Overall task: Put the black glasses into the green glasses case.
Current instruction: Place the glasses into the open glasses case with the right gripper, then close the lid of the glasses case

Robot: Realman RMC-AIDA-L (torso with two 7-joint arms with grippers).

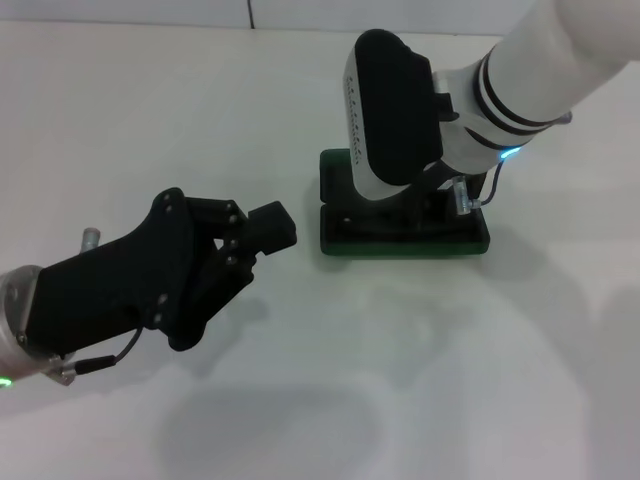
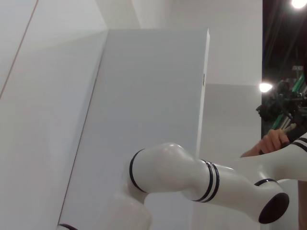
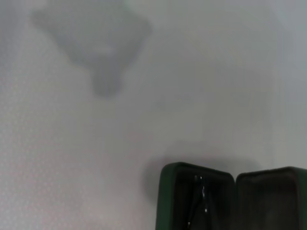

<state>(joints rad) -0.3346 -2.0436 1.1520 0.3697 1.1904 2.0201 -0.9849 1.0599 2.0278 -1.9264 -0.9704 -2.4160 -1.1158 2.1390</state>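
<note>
- We've got the green glasses case (image 1: 404,238) lying open on the white bench (image 1: 150,120), over toward the right half of the head view.
- The right hand (image 1: 425,205) is down right over the open case, and its bulky black-and-white wrist covers most of the case from the head camera. We honestly can't tell whether its fingers are spread or pinched, since they're hidden under the wrist.
- From the right wrist view we see both halves of the green glasses case (image 3: 230,199) standing open side by side, dark lining in each.
- Inside one half there's a thin dark line with a couple of tiny glints, which looks like part of the black glasses (image 3: 199,199) sitting in the case. It's too faint for us to say how they lie or whether anything is touching them.
- In the head view we can't pick out the glasses at all, as the arm's in the way.
- The left hand (image 1: 270,228) hangs over bare bench to the left of the case, near it but not touching. Its black fingers look drawn together with nothing between them.
- The left wrist view shows a white arm, pale wall panels and a person's hand at the right, nothing of the task.
</note>
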